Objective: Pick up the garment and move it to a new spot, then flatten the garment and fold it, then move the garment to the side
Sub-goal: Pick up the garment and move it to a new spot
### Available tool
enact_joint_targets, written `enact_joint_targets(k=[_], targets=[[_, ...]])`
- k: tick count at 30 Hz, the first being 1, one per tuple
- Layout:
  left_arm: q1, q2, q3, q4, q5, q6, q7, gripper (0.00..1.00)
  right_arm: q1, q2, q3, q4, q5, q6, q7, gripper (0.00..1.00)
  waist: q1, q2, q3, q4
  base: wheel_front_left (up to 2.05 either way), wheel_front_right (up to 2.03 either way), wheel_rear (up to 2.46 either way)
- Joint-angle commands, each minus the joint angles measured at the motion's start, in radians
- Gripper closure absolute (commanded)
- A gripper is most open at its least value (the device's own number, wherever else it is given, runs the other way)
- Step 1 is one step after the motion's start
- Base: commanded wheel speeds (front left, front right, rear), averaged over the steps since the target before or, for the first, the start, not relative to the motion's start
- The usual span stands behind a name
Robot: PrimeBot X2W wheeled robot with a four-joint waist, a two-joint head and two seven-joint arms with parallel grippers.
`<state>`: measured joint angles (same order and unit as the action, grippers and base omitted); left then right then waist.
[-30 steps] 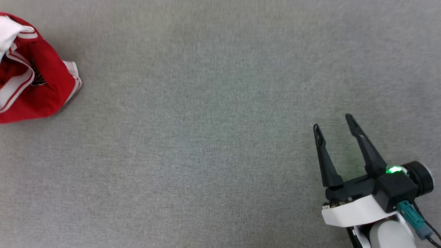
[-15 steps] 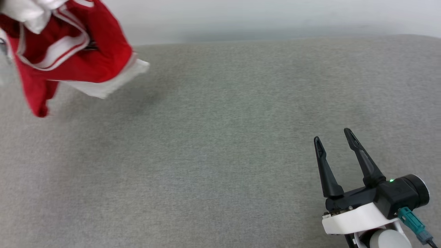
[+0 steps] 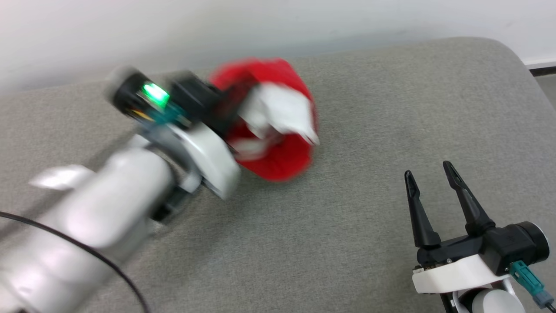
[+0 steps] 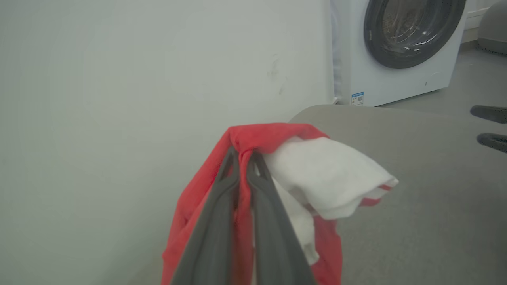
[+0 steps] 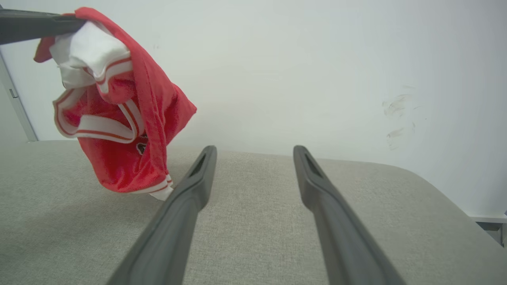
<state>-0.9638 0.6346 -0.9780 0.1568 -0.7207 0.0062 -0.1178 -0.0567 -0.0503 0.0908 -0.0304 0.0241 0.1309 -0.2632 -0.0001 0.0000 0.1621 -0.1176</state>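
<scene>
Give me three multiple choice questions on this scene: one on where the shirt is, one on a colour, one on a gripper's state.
1. Where is the garment? A) hanging from the left gripper over the grey surface; B) spread flat on it; C) folded at its edge.
2. What colour is its bunched sleeve? A) blue; B) black; C) white.
3. How is the right gripper? A) shut on the garment; B) open, empty; C) shut on nothing.
Answers: A, it dangles from the shut left jaws; C, white cloth bunches beside them; B, its jaws stand apart, nothing between.
</scene>
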Motion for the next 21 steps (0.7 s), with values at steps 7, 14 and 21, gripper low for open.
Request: enact_joint_targets(k=[7, 14, 21], targets=[[0.169, -0.29, -0.198, 0.122, 0.045, 0.01, -0.041, 1.0, -0.016, 0.0, -0.023, -0.006, -0.013, 0.0, -0.002, 0.0, 0.0001, 0.0, 0.006, -0.043, 0.0, 0.0, 0.0], [0.254, -0.451, -0.266, 0.28, 0.052, -0.048, -0.08, 0.0, -0.012, 0.0, -0.031, -0.001, -0.016, 0.0, -0.002, 0.0, 0.0001, 0.0, 0.001, -0.041, 0.0, 0.0, 0.0], [0.254, -0.429, -0.165, 0.29, 0.031, -0.022, -0.14, 0.0, 0.015, 0.0, -0.033, 0.009, -0.026, 0.0, -0.002, 0.0, 0.0001, 0.0, -0.037, 0.007, 0.0, 0.0, 0.0]])
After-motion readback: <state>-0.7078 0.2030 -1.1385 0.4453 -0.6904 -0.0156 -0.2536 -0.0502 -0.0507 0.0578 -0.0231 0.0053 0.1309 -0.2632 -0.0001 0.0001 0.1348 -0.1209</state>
